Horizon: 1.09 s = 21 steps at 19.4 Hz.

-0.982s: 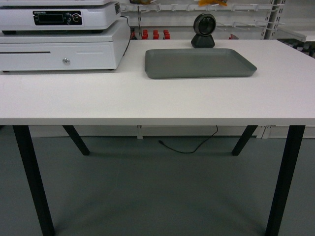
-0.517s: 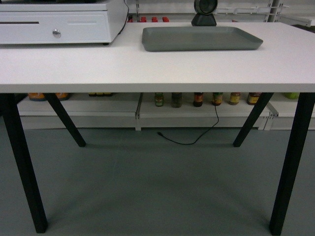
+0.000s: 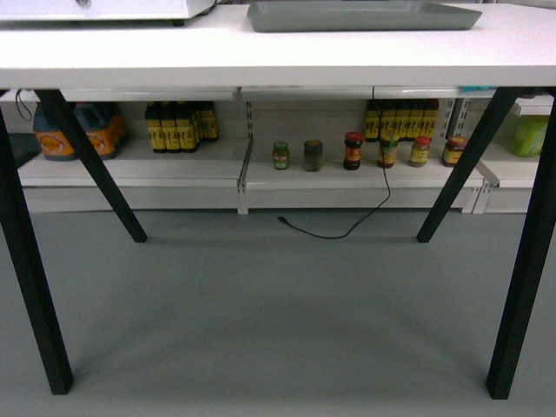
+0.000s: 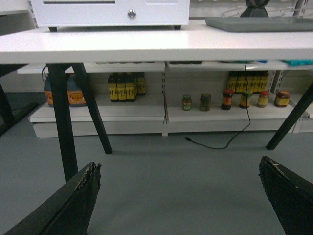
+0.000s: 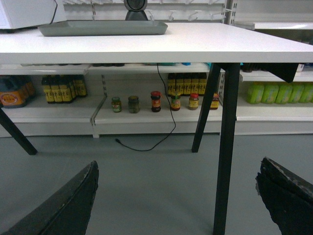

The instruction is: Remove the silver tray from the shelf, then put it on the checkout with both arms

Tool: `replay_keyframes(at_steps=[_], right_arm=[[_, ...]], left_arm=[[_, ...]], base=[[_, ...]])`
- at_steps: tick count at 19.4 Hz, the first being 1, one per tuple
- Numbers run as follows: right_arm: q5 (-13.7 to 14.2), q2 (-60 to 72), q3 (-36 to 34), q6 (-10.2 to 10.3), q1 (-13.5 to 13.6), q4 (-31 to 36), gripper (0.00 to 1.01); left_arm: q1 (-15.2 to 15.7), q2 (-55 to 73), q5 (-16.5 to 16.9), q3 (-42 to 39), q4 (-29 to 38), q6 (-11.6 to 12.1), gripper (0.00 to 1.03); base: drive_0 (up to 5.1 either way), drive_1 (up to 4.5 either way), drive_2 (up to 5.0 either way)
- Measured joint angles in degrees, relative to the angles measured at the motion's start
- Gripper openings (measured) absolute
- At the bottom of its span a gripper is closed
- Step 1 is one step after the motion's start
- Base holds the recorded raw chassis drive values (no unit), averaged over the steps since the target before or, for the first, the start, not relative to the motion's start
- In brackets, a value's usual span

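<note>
Silver tray (image 3: 360,15) lying flat on the white counter (image 3: 278,61), long axis running left to right, already resting at its goal by the look of things, so little seemingly left beyond backing away.

Starting nearest: left pincer (image 4: 181,196) hanging at about counter height, fingers spread wide with nothing between them. Right pincer (image 5: 176,198) sitting equally high, equally wide open, equally empty. Both aiming under the counter toward grey floor (image 3: 278,313) rather than at the tray; neither showing in the head view.

Moving outward: dark angled legs (image 3: 95,169) standing to either side, the right-wrist view placing one leg (image 5: 227,147) quite near the right pincer, a thing to be minding during any swing. A black cable (image 3: 347,228) trailing onto the floor between the legs.

Higher and farther: tray lying ahead of both pincers, right of the counter's middle, hence probably nearer the right arm. White cash drawer (image 4: 110,12) sitting well left of it, a dark scanner (image 5: 135,9) just behind.

Farthest: shelf (image 3: 243,169) carrying jars (image 3: 354,150) and bottles (image 3: 181,123).
</note>
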Motion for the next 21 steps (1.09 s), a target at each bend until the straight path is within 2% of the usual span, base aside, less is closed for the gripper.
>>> replay_keyframes(at_steps=[21], right_arm=[[0.0, 0.0, 0.0, 0.0, 0.0, -0.1, 0.98]], left_arm=[[0.0, 0.0, 0.1, 0.0, -0.1, 0.1, 0.98]], base=[[-0.1, -4.25, 4.1]])
